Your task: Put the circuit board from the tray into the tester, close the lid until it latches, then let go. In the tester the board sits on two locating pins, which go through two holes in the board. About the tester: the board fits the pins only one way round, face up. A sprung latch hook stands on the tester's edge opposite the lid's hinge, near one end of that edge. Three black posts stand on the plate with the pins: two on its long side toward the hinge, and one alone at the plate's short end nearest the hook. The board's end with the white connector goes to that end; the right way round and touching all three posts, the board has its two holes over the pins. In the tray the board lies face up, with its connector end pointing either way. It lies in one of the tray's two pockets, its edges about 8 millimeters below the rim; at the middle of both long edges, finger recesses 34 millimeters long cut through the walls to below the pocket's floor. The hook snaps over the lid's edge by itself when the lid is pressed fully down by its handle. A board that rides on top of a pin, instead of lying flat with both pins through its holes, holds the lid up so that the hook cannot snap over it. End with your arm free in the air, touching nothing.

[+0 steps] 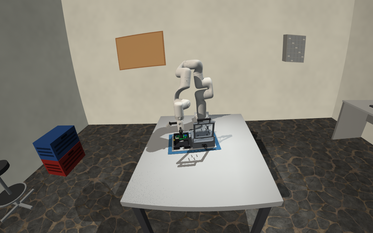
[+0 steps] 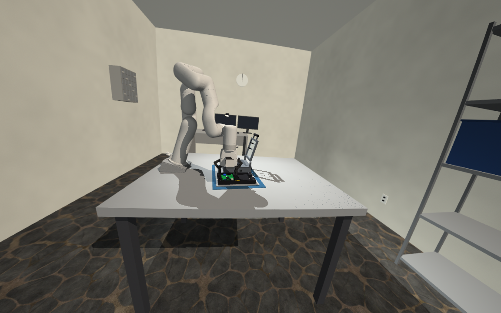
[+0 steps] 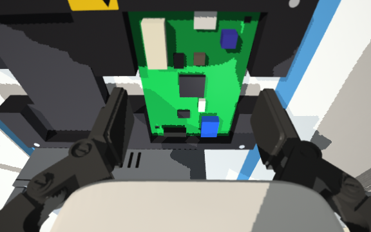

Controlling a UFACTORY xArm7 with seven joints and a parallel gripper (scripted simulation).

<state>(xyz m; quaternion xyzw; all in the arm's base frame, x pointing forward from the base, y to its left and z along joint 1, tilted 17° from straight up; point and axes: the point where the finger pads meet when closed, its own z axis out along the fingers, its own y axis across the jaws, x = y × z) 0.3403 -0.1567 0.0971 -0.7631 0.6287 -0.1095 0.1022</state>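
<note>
The tester [image 1: 203, 144] [image 2: 243, 169] [image 3: 160, 161], lid [image 1: 204, 130] [image 2: 251, 148] raised, stands beside the tray [image 1: 182, 148] [image 2: 236, 181] [image 3: 201, 145]. Under the wide-open hand [image 1: 180, 133] [image 2: 228, 168] [image 3: 192, 104], the green circuit board [image 1: 183, 137] [image 2: 228, 177] [image 3: 221, 84] lies face up in one pocket.

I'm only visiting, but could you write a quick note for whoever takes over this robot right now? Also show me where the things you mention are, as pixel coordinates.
Gripper [image 1: 181, 133] [image 3: 192, 104]: open, holding nothing, its fingers over the tray.
Circuit board [image 3: 218, 84]: face up in one pocket of the black tray [image 3: 285, 42].
Tester [image 1: 203, 144]: beside the tray, lid [image 1: 194, 131] [image 2: 249, 152] raised.
Done: nothing yet.
Left: grip board, seat it on the pins, close lid until latched, let go.
</note>
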